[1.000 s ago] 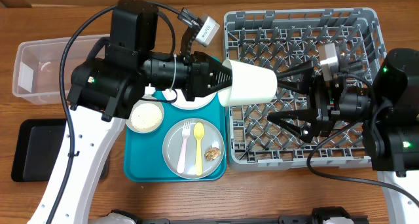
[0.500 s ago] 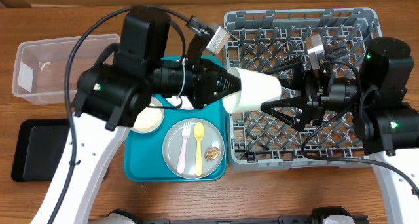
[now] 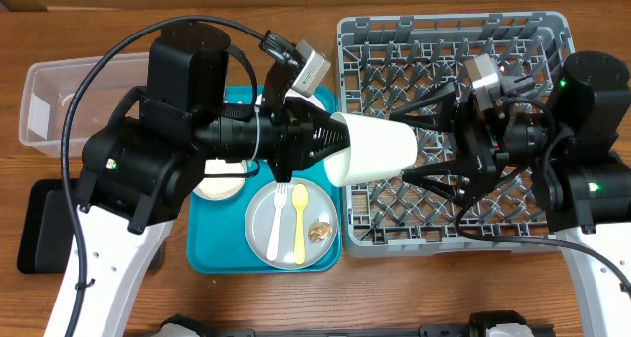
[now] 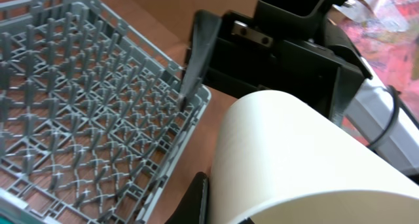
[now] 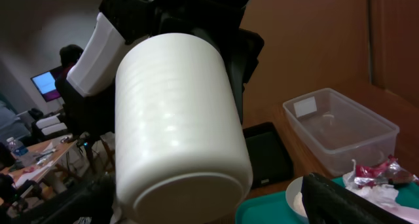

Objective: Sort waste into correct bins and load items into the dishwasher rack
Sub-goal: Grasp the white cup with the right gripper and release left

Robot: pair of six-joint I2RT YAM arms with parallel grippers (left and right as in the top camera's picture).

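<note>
My left gripper [image 3: 333,146] is shut on the white cup [image 3: 373,150] and holds it on its side above the left edge of the grey dishwasher rack [image 3: 513,41], base pointing right. My right gripper [image 3: 437,143] is open, its fingers spread on either side of the cup's base. In the right wrist view the cup [image 5: 177,119] fills the middle between my open fingers [image 5: 216,214]. A grey plate [image 3: 266,234] holds the white fork [image 3: 278,214], the cream spoon [image 3: 299,221] and a brown morsel [image 3: 320,232]. A bowl with rice [image 3: 220,176] sits beside it.
The plate and bowl sit on a teal tray [image 3: 212,253]. A clear tub [image 3: 59,105] stands at the far left with a black tray [image 3: 39,240] in front of it. The red-and-silver wrapper and the napkin [image 5: 376,175] lie on a plate mostly hidden under my left arm.
The cup has shifted slightly toward the table's front in my left gripper. My right gripper has stayed around the cup's base, fingers still apart.
</note>
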